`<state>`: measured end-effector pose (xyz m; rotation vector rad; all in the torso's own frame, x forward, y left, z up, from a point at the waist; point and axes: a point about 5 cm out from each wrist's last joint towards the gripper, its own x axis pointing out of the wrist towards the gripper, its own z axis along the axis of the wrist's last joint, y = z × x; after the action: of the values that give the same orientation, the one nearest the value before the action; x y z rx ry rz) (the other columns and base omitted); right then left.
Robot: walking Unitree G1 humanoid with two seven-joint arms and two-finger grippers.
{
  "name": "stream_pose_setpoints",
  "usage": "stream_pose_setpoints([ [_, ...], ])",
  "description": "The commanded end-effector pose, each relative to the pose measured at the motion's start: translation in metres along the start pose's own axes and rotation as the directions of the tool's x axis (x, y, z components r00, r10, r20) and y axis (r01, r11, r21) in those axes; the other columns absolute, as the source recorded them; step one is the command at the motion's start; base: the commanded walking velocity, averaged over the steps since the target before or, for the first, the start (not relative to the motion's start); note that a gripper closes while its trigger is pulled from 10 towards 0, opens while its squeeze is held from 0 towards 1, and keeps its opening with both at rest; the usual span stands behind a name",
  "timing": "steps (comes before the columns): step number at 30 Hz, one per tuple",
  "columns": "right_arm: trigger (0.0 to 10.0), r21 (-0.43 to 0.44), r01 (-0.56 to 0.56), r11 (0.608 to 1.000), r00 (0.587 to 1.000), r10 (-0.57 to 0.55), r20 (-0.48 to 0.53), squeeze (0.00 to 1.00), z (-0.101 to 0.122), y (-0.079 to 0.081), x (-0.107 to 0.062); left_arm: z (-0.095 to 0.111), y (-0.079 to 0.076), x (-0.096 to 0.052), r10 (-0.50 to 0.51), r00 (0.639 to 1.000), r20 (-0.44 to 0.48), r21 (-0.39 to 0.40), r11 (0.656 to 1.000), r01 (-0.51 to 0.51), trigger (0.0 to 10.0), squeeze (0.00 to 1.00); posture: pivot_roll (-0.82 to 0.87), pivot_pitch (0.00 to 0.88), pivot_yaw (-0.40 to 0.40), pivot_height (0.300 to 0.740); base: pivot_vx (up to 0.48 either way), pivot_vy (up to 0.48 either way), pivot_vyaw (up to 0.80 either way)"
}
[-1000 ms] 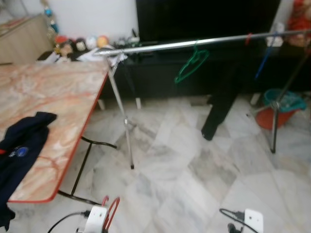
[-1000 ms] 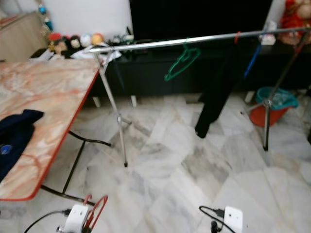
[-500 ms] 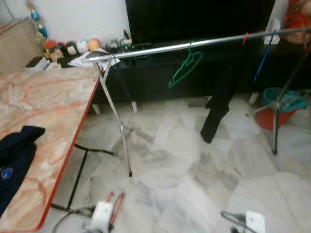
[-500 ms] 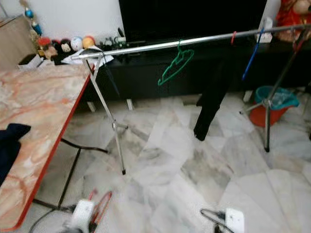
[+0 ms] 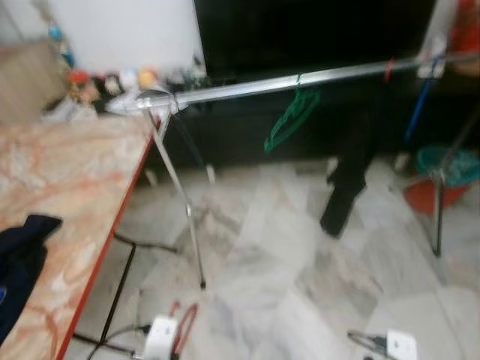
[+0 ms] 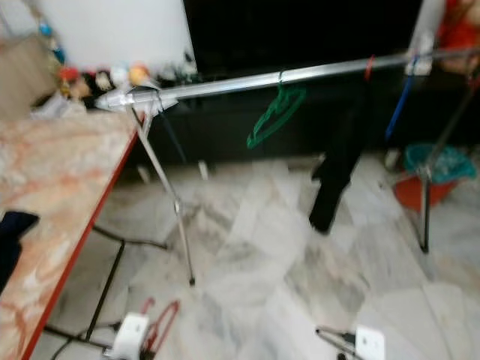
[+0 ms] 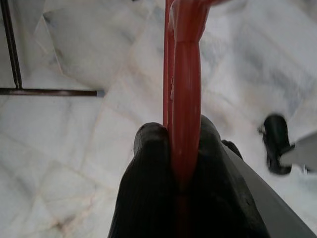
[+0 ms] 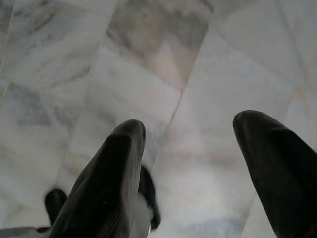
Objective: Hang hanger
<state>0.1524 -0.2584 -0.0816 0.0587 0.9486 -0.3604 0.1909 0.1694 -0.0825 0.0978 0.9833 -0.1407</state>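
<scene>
Pinching a red hanger, top cut off, the left tool; right tool spread over blurred floor.

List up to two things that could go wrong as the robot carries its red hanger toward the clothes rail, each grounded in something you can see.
1. The left gripper pinches the red hanger on a thin edge; it might twist or slip on the way.
2. The slanted rail leg and the table edge stand beside the path to the rail; the hanger could snag there.
</scene>
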Motion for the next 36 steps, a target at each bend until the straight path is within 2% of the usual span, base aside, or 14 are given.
stream_pose_setpoints([
  [1, 10.0, 0.012, -0.025, 1.0, 1.0, 0.025, -0.007, 0.0, -0.0023, 0.0105, 0.0, -0.0041, 0.0149, -0.0027, 0.034, 0.999, -0.014, 0.023, 0.999, -0.034, 10.0, 0.0, -0.09, 0.0, 0.079, 0.74, 0.255, 0.0, 0.0],
  [29, 10.0, 0.011, -0.022, 1.0, 1.0, 0.022, -0.018, 0.0, -0.0033, 0.0104, 0.0, 0.0035, 0.0096, -0.0008, 0.02, 1.0, 0.001, 0.028, 0.999, -0.02, 10.0, 0.0, -0.08, 0.0, 0.079, 0.74, 0.251, 0.0, 0.0],
  [36, 10.0, 0.007, -0.022, 1.0, 1.0, 0.022, -0.018, 0.0, -0.003, 0.0103, 0.0001, 0.0034, 0.0068, -0.0002, 0.02, 1.0, -0.005, 0.029, 0.999, -0.02, 10.0, 0.0, -0.08, 0.0, 0.078, 0.74, 0.25, 0.0, -0.55],
])
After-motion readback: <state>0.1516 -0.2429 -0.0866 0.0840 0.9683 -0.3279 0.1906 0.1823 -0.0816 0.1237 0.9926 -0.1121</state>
